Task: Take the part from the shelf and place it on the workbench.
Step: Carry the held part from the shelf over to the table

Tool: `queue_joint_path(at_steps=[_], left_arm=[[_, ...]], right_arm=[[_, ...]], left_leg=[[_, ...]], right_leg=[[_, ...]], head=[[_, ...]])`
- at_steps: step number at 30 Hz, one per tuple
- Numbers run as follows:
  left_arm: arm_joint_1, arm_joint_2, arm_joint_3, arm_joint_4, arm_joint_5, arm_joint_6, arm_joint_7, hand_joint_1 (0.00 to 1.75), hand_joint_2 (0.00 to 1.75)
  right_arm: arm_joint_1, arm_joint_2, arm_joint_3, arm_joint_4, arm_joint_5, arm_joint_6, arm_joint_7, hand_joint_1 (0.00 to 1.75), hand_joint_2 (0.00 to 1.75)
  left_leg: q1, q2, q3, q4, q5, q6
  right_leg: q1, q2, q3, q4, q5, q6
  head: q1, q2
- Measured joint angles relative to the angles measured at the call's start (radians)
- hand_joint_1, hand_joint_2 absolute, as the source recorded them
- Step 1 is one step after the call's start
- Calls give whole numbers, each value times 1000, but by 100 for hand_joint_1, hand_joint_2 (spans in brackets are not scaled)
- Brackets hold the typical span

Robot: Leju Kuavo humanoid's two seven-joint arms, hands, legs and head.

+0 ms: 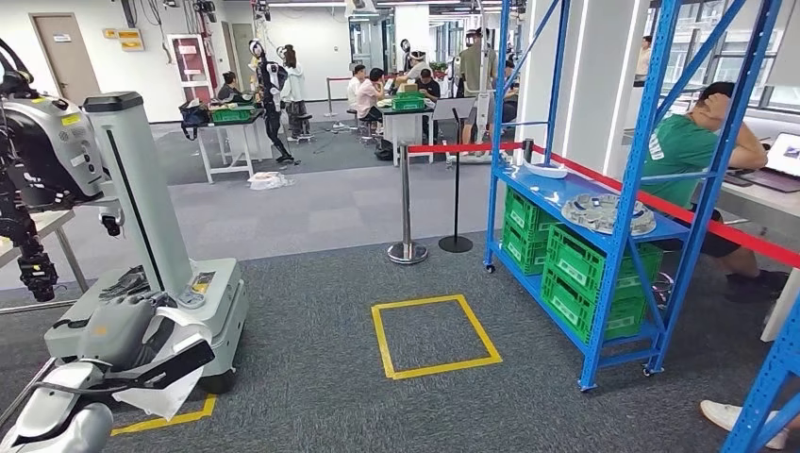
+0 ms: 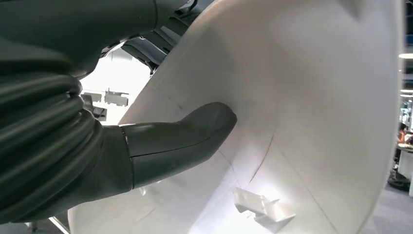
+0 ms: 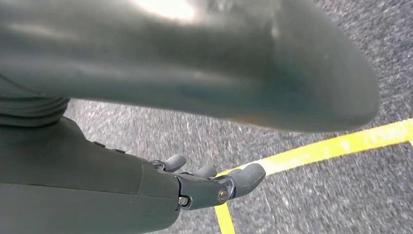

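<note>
Carpet (image 1: 311, 377), grey and flecked, covers the lower half of the head view, with a yellow tape square (image 1: 436, 336) marked at its centre. At the lower left of that frame the left hand (image 1: 141, 354) grips a white moulded part (image 1: 175, 392), dark fingers lying across its upper face and the white sheet hanging below them. In the left wrist view the thick grey thumb (image 2: 195, 136) presses flat against the broad white surface of that part, which carries a small white clip (image 2: 263, 207) near the frame's lower edge. Just behind the hand in the head view stands a grey-white mobile base with a tall column (image 1: 151, 189).

In the right wrist view the right hand (image 3: 209, 183) holds nothing: its fingers (image 3: 246, 175) are extended and apart above the carpet, close over a strip of yellow floor tape (image 3: 336, 146).

Along the right side of the head view runs a blue steel shelf (image 1: 618, 236). Its upper level bears a round grey-white part (image 1: 604, 212) and a smaller white piece (image 1: 545, 171) further back; green crates (image 1: 585, 274) fill the levels beneath. A red barrier belt (image 1: 462, 147) stretches between posts beside it. Behind the shelf, at the upper right, a person in a green shirt (image 1: 684, 151) sits at a laptop (image 1: 785, 156). More people sit at tables in the upper middle background.
</note>
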Motion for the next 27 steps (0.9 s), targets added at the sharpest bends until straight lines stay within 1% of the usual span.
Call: queue_joint_path(at_steps=[1, 2, 3, 4, 5, 6, 7, 8, 9, 10, 11, 12, 13, 14, 15, 16, 17, 18, 19, 20, 21, 22, 23, 24, 25, 26, 27], left_arm=[[1, 2, 0, 1, -1, 1, 2, 150, 175], [1, 3, 1, 2, -3, 1, 4, 150, 175], [0, 1, 2, 3, -4, 2, 8, 150, 175], [-1, -2, 2, 6, -6, 1, 14, 150, 175], [-1, -6, 2, 8, -7, 0, 19, 150, 175], [-1, -8, 2, 11, -8, -2, 23, 150, 175], [-1, -9, 2, 13, -9, -6, 26, 150, 175], [-3, -9, 3, 14, -9, -9, 27, 150, 175], [-5, -9, 3, 14, -9, -13, 27, 150, 175], [-8, -9, 4, 14, -8, -15, 27, 150, 175], [-12, -10, 4, 14, -7, -17, 26, 150, 175], [-15, -10, 4, 14, -6, -19, 26, 150, 175], [-17, -8, 5, 15, -6, -22, 26, 150, 175], [-18, -6, 6, 15, -5, -25, 25, 150, 175], [-18, -4, 7, 16, -4, -30, 24, 150, 175], [-20, -2, 8, 16, -3, -36, 22, 150, 175], [-23, -2, 8, 16, -2, -42, 19, 150, 175], [-26, -4, 9, 16, 0, -49, 17, 150, 175], [-28, -5, 9, 17, 1, -55, 15, 150, 175], [-27, -7, 10, 18, 2, -59, 13, 150, 175], [-27, -8, 10, 19, 2, -62, 12, 150, 175], [-26, -9, 11, 19, 2, -62, 12, 150, 175], [-26, -10, 11, 20, 2, -62, 12, 150, 175], [-26, -11, 11, 19, 2, -62, 12, 150, 175], [-26, -13, 11, 19, 2, -61, 13, 150, 175], [-26, -15, 12, 19, 2, -61, 14, 150, 175], [-27, -17, 12, 19, 2, -60, 15, 150, 175]], right_arm=[[-1, 0, 0, 0, -1, 0, 0, 0, 0], [-1, 0, 0, 0, -2, 0, 1, 0, 0], [0, 0, 0, 0, -4, 0, 2, 0, 0], [2, 0, 0, 0, -5, 0, 5, 0, 0], [3, 0, -1, 0, -5, 0, 7, 0, 0], [3, 0, -1, 0, -5, 0, 10, 0, 0], [3, 1, -1, 0, -5, 0, 12, 0, 0], [2, 1, -1, 0, -5, 0, 14, 0, 0], [2, 2, -1, 0, -5, 0, 15, 0, 0], [2, 3, -1, 0, -5, 0, 16, 0, 0], [1, 4, -1, 0, -5, 0, 17, 0, 0], [1, 4, -1, 0, -5, 0, 17, 0, 0], [0, 4, -1, 0, -5, 0, 16, 0, 0], [-1, 5, -1, 0, -5, 0, 16, 0, 0], [-2, 5, -1, 0, -5, 0, 14, 0, 0], [-3, 5, -1, 0, -6, 1, 12, 0, 0], [-4, 5, -1, 0, -6, 3, 9, 0, 0], [-2, 6, -1, 0, -7, 4, 6, 0, 0], [0, 6, -1, 0, -7, 6, 4, 0, 0], [2, 6, -1, 0, -7, 6, 4, 0, 0], [3, 6, -1, 0, -7, 6, 4, 0, 0], [4, 6, -1, 0, -7, 6, 4, 0, 0], [3, 6, -1, 0, -8, 6, 4, 0, 0], [3, 6, -1, 0, -9, 6, 4, 0, 0], [3, 6, -1, 0, -10, 6, 5, 0, 0], [3, 6, -1, 0, -11, 6, 5, 0, 0], [3, 6, -1, 0, -11, 6, 5, 0, 0]], left_leg=[[0, 25, -13, 23, -13, -4], [-1, 58, -34, 64, -35, -6], [-2, 93, -62, 122, -63, -9], [-1, 114, -91, 184, -88, -12], [-1, 124, -112, 228, -101, -13], [-1, 129, -119, 243, -97, -13], [-2, 134, -109, 224, -78, -10], [-4, 143, -82, 174, -47, -6], [-10, 167, -48, 109, -21, 0], [-17, 190, -17, 51, -4, 7], [-23, 207, 4, 12, 4, 14], [-28, 215, 13, -6, 2, 19], [-30, 203, 15, -8, 2, 23], [-28, 188, 15, -11, 3, 27], [-24, 175, 17, -15, 6, 31], [-20, 163, 19, -19, 8, 35], [-15, 152, 22, -23, 10, 41], [-13, 140, 22, -24, 10, 45], [-12, 127, 22, -24, 10, 48], [-12, 113, 22, -23, 10, 50], [-12, 98, 22, -22, 10, 50], [-11, 83, 21, -20, 10, 50], [-11, 69, 21, -18, 9, 48], [-10, 55, 21, -14, 7, 46], [-9, 43, 19, -10, 6, 41], [-9, 30, 16, -6, 5, 35], [-9, 17, 13, -4, 4, 28]], right_leg=[[-1, -10, 2, -4, 3, -7], [-2, -20, 3, -7, 4, -12], [0, -30, 3, -8, 4, -15], [1, -41, 4, -8, 3, -17], [2, -54, 4, -7, 2, -19], [3, -66, 4, -7, 0, -19], [4, -78, 6, -7, -2, -20], [5, -90, 8, -7, -4, -19], [7, -101, 12, -8, -7, -17], [10, -113, 16, -8, -10, -14], [12, -124, 19, -9, -13, -10], [14, -136, 22, -10, -15, -5], [16, -148, 25, -12, -17, 0], [16, -158, 30, -14, -19, 5], [16, -149, 32, -10, -24, 11], [14, -127, 27, 4, -35, 16], [12, -97, 12, 38, -54, 21], [10, -64, -16, 94, -81, 24], [9, -47, -50, 159, -108, 25], [9, -39, -83, 219, -127, 27], [9, -36, -105, 253, -130, 27], [8, -34, -109, 248, -112, 27], [7, -30, -97, 212, -82, 27], [5, -15, -70, 147, -43, 25], [2, 9, -43, 84, -17, 24], [-1, 27, -22, 37, -2, 23], [-1, 40, -8, 7, 3, 20]], head=[[-1, 0], [-2, 0], [-3, 0], [-4, 0], [-4, 0], [-4, 0], [-4, 0], [-4, 0], [-4, 0], [-4, 0], [-3, 0], [-3, 0], [-3, 0], [-2, 0], [-2, 0], [-2, 0], [-2, 0], [-1, 0], [-1, 0], [-1, 0], [0, 0], [0, 0], [0, 0], [0, 0], [0, 0], [0, 0], [0, 0]])
